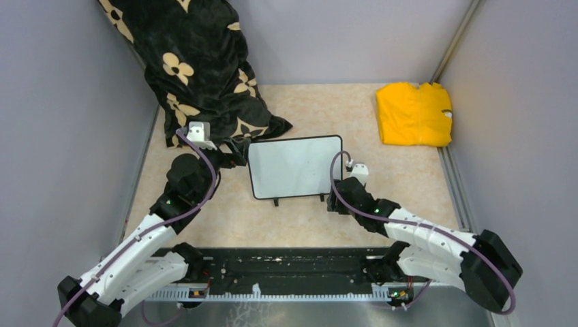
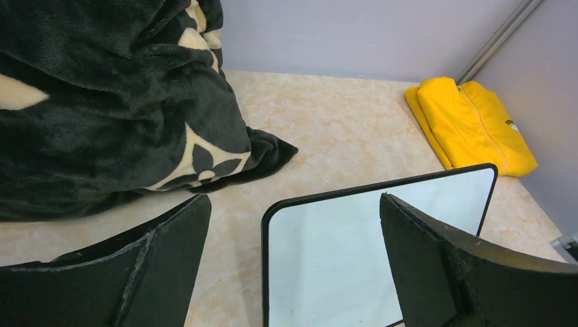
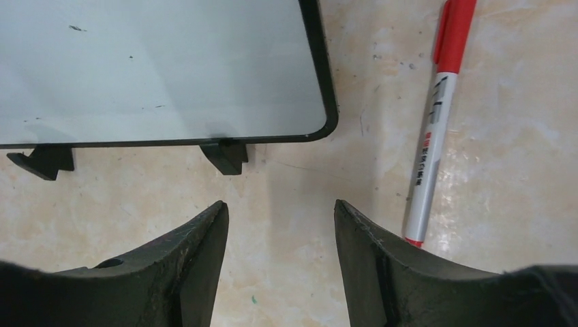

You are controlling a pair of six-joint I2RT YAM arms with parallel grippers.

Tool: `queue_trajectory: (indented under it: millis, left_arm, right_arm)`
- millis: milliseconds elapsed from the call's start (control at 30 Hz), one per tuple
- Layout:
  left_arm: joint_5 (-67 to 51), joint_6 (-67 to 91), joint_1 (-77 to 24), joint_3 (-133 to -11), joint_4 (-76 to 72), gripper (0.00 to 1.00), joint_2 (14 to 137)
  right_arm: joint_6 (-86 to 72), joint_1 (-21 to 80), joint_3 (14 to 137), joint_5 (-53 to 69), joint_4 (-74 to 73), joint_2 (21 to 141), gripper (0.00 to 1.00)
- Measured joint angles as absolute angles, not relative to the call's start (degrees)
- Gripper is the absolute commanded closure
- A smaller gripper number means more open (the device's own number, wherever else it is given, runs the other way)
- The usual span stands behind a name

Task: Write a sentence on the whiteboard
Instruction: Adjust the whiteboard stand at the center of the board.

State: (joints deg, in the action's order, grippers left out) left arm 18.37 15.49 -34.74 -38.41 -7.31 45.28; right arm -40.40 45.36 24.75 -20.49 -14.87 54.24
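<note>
The whiteboard [image 1: 295,167] stands upright on the beige table with a blank white face; no red sentence shows on it. It also shows in the left wrist view [image 2: 334,259] and the right wrist view [image 3: 157,68]. A red-capped white marker [image 3: 433,133] lies on the table just right of the board's lower right corner; in the top view it is hidden under the right arm. My left gripper [image 2: 294,201] is open and empty, its jaws raised to the left of the board. My right gripper [image 3: 280,204] is open and empty, over bare table just in front of the board's feet [image 1: 336,199].
A black blanket with cream flowers [image 1: 194,68] is heaped at the back left, close to the left gripper. A folded yellow cloth [image 1: 414,114] lies at the back right. Grey walls enclose the table on three sides.
</note>
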Motion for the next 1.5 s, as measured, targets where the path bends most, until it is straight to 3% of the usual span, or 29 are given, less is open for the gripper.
queue_trajectory:
  millis: [267, 633, 833, 1133, 1500]
  left_arm:
    - [18.4, 15.6, -34.7, -38.4, -7.3, 0.01, 45.5]
    - [17.9, 15.8, -34.7, -38.4, -7.3, 0.01, 45.6]
    - [17.9, 15.9, -34.7, -38.4, -7.3, 0.01, 45.7]
    - [17.8, 16.0, -34.7, -38.4, -7.3, 0.01, 46.1]
    - [17.7, 16.8, -34.7, -38.4, -7.3, 0.01, 46.2]
  right_arm:
    - [-41.2, 45.8, 25.2, -20.5, -6.2, 65.9, 0.47]
    - [-40.9, 45.8, 27.2, -19.4, 0.5, 71.3, 0.48]
    - [-40.6, 45.8, 28.3, -19.4, 1.1, 74.6, 0.64]
    - [-40.1, 46.2, 28.3, -19.6, 2.2, 74.7, 0.78]
    - [-39.7, 49.5, 27.8, -23.4, -1.5, 72.5, 0.80]
